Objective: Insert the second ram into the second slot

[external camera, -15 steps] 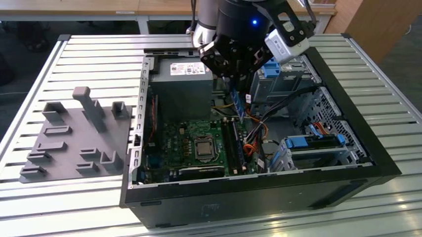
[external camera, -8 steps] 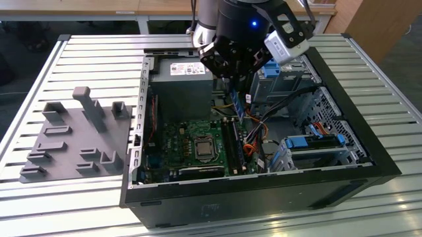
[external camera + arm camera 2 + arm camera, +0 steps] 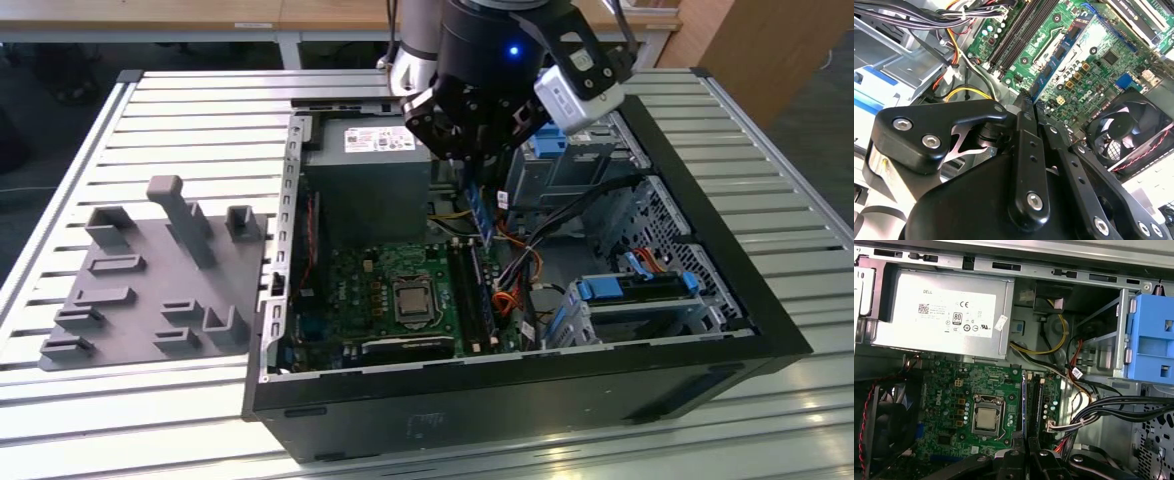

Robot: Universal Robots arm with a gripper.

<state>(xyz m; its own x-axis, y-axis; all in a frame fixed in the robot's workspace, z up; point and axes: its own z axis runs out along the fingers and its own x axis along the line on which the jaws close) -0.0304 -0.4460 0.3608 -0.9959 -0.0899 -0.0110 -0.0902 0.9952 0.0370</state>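
Slatted table point(image 3: 174, 110) holds one open computer case point(image 3: 534, 400), inside which one hand point(image 3: 1026, 104) clamps one blue ram point(image 3: 1063, 54).

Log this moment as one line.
tool: shut on second ram | place: over motherboard, above ram slots | state: ram not yet in slot

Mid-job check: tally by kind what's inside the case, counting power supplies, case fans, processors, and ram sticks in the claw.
Power supply: 1
Case fan: 1
Processor: 1
Ram stick held in the claw: 1
Total: 4
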